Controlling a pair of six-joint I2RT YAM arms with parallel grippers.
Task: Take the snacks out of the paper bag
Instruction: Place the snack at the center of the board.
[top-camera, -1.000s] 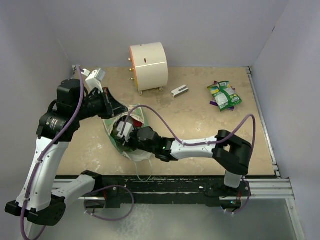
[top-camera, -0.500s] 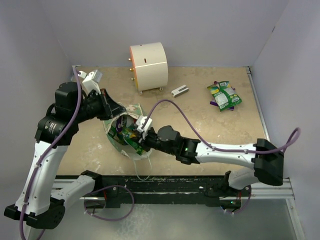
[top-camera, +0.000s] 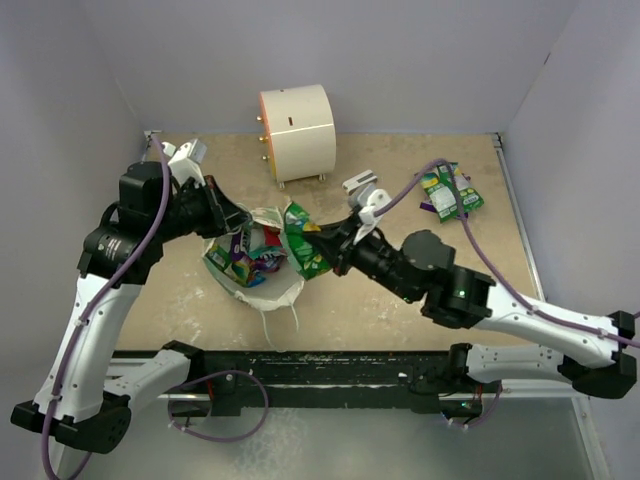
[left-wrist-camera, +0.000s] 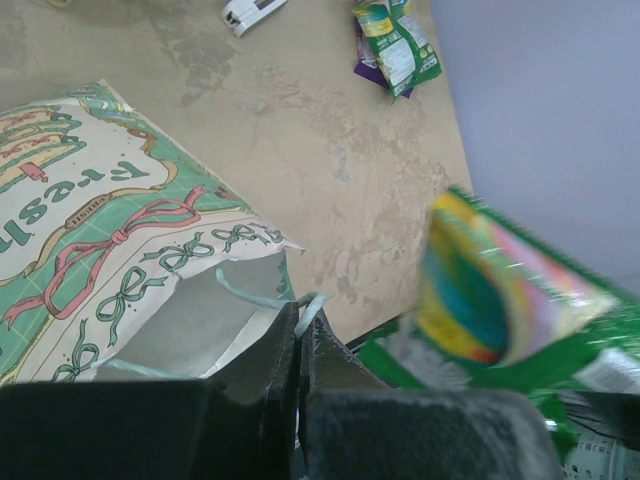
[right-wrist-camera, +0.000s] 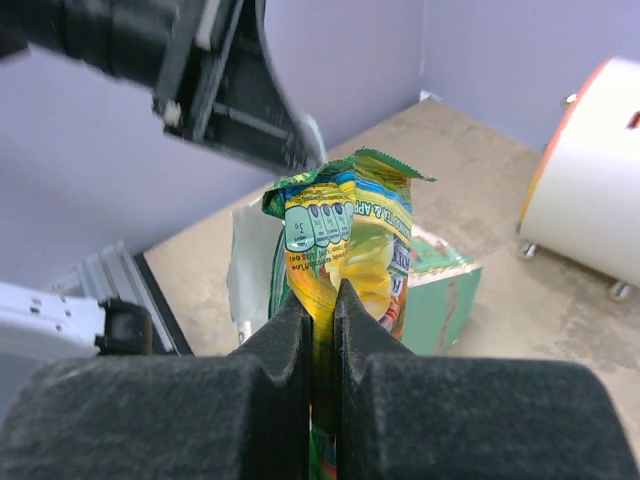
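- Overhead: right fingers (top-camera: 332, 244) pinch green packet (top-camera: 303, 245) just beside paper bag (top-camera: 285, 295); more snacks (top-camera: 250, 258) inside.
- Left wrist: left fingers (left-wrist-camera: 255, 375) pressed together on bag rim, prob. keeping mouth open.
- Right wrist: packet looks light, crinkly, slick; best gripped firmly at flat edge seam.

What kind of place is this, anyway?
Probably a robot lab test cell: plain walls box in a table, with the left arm and right arm mounted at its near edge, handling a paper bag.
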